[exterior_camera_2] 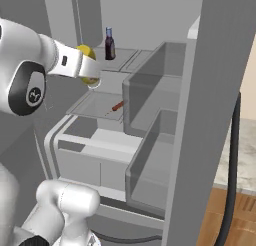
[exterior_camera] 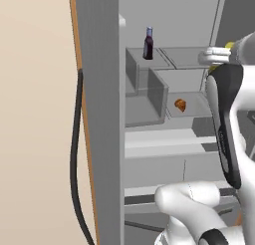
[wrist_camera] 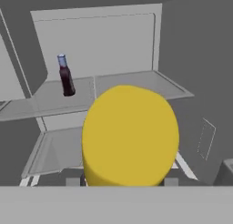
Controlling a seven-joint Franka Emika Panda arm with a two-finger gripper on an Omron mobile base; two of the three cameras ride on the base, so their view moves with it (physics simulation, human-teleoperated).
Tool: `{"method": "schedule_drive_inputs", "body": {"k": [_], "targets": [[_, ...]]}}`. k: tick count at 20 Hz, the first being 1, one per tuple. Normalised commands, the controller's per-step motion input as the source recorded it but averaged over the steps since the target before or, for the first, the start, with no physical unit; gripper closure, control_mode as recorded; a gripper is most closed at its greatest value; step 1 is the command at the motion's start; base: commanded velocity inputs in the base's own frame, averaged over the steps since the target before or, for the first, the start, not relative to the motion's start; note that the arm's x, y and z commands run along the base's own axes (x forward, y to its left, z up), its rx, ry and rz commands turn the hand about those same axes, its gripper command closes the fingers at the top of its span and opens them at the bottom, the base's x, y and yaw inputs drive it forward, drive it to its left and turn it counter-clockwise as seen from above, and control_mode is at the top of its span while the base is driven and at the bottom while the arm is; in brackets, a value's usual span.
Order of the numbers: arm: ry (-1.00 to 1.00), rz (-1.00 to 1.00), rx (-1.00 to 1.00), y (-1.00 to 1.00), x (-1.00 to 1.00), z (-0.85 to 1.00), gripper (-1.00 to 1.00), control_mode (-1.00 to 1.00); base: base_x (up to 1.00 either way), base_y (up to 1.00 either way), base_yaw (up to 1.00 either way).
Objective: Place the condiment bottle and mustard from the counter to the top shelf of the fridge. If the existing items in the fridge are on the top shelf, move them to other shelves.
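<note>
Mustard (wrist_camera: 129,135) is sitting in my pincer (exterior_camera_2: 91,71), a squat yellow container that is looming large in the hand view and hiding the fingertips behind its body. I am judging it to be light and rigid, with a smooth rounded wall that could slip or twist if the squeeze is loose, so I am keeping hold around its middle, where the sides are widest and straightest. The pincer is clamping on the mustard from both sides; in the right base view the yellow is peeking out just past the white wrist.

Taking the condiment bottle (wrist_camera: 65,76) as my landmark: that dark bottle is standing upright on the top shelf (wrist_camera: 127,84) of the fridge, near its back wall. The mustard is hanging in front of it and lower, off to its right in the hand view, not yet over the shelf. Below the bottle, an orange item (exterior_camera: 180,105) is lying on the middle shelf (exterior_camera: 191,107). I am reckoning the next move needs lift and reach towards the bare glass beside the bottle.
</note>
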Motion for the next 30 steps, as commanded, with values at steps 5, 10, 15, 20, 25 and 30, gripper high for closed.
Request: {"method": "schedule_drive_inputs", "body": {"k": [5,10,15,20,25,30], "targets": [[0.00,0.01,0.00,0.00,0.99,0.00,1.00,-1.00,0.00,0.00,0.00],[0.00,0.02,0.00,0.00,0.99,0.00,1.00,-1.00,0.00,0.00,0.00],[0.00,0.03,0.00,0.00,0.98,0.00,1.00,-1.00,0.00,0.00,0.00],[0.04,0.04,0.00,-0.03,0.99,0.00,1.00,-1.00,0.00,0.00,0.00],[0.18,0.07,0.00,-0.12,0.88,0.00,1.00,-1.00,0.00,0.00,0.00],[0.23,0.09,-0.02,-0.05,0.66,0.00,1.00,-1.00,0.00,0.00,0.00]]}}
